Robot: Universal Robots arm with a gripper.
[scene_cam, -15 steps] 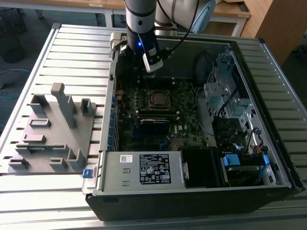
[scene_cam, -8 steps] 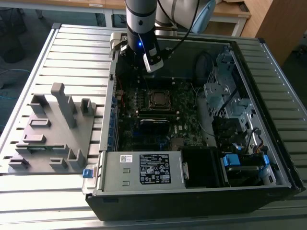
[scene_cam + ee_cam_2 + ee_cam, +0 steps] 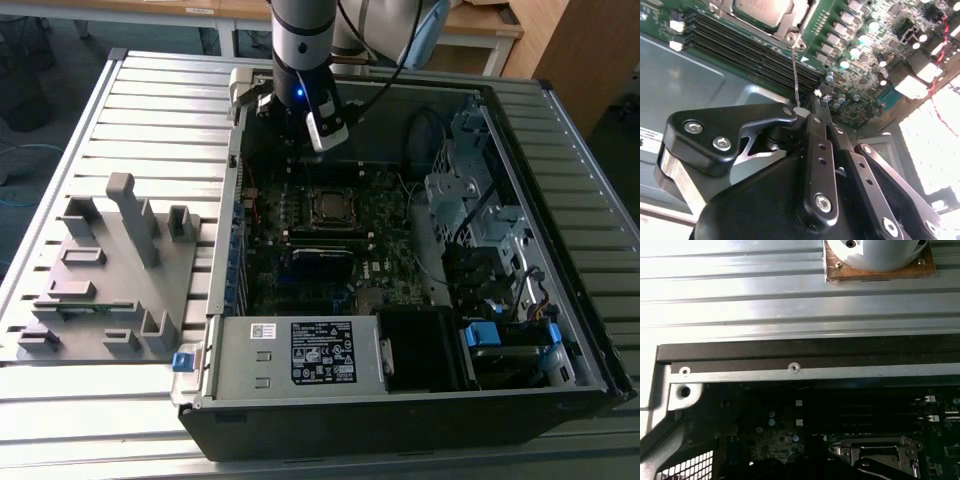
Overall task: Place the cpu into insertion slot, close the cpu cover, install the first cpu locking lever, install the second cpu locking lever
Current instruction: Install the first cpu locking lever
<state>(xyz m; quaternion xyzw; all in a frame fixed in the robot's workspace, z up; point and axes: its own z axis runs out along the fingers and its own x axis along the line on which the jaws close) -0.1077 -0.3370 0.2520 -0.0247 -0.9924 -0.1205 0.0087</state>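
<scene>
The cpu (image 3: 760,9) sits in the insertion slot (image 3: 330,206) under the lowered cpu cover (image 3: 801,20), while the gripper (image 3: 815,113), fingers (image 3: 821,150) pressed together, seems to touch the tip of a thin raised locking lever (image 3: 795,75), not yet latched down.

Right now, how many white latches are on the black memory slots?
2: one white latch on the memory slots nearer the CPU socket, the other nearer the grey case panel. Others may be hidden.

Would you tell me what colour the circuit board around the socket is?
Green; the circuit board shows best in the second wrist view.
</scene>
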